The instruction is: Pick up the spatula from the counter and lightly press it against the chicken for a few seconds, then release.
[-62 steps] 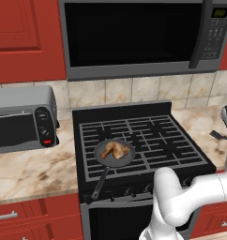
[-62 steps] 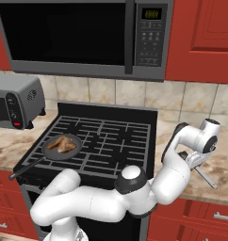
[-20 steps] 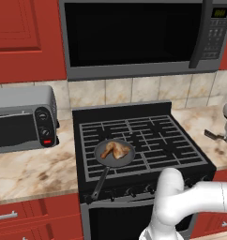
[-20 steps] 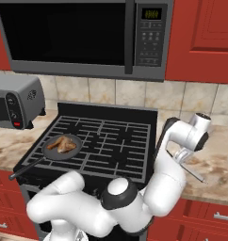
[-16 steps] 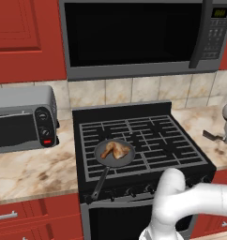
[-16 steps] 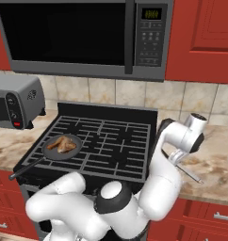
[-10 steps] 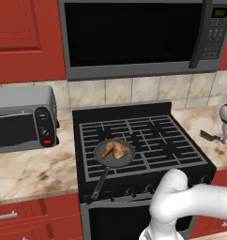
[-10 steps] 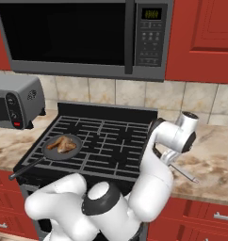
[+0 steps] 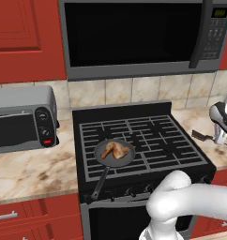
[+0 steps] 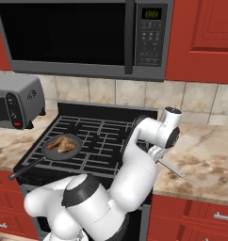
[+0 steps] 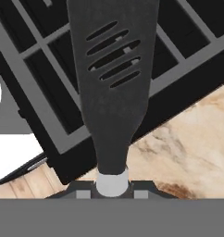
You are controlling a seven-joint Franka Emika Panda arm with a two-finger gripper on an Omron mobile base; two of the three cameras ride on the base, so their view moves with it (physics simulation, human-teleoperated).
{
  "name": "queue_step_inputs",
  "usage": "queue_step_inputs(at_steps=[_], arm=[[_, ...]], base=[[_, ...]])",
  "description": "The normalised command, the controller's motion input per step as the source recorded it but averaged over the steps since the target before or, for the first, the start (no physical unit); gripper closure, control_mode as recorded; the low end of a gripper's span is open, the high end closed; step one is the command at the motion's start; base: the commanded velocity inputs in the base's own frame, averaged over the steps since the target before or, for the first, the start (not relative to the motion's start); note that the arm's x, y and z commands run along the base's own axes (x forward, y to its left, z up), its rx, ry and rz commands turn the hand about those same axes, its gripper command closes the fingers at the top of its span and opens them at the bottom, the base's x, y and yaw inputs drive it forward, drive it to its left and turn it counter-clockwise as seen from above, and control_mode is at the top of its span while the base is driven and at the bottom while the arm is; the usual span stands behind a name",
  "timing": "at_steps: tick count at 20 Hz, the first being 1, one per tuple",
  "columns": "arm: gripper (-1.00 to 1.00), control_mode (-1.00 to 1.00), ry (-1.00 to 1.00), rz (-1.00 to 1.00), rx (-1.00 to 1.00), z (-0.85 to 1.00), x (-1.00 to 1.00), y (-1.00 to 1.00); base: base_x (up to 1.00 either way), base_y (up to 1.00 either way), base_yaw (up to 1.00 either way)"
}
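gripper [image 11: 112, 189] clamps spatula [image 11: 111, 88] over stove [image 11: 63, 157] edge

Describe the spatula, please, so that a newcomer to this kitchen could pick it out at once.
Find the black stove below the microwave and go to its right edge, where the marble counter begins. The hand grips the spatula there: a flat black blade with slanted slots, unlike the round pan of chicken.

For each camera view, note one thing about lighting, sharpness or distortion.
Left base view: even, flat light, no glare on the dark microwave door. Right base view: the chicken looks soft and low in detail. Hand view: the spatula looms oversized, so close to the lens, yet its slots are sharp.
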Motion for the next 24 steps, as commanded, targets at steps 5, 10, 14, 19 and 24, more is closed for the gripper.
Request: queue_step_inputs(at_steps=[5, 10, 14, 19, 24], arm=[[1.00, -1.00, 0.00, 0.00, -0.03, 0.00, -0.12, 0.59], [1.00, -1.00, 0.02, 0.00, 0.00, 0.00, -0.19, 0.46], [1.00, -1.00, 0.01, 0.00, 0.01, 0.05, -0.05, 0.33], [1.00, -1.00, 0.00, 0.00, 0.00, 0.02, -0.02, 0.39], [1.00, -1.00, 0.00, 0.01, -0.02, 0.00, 0.00, 0.47]], base=[[0.00, 0.00, 0.00], [0.00, 0.00, 0.00], [0.00, 0.00, 0.00], [0.00, 0.00, 0.00], [0.00, 0.00, 0.00]])
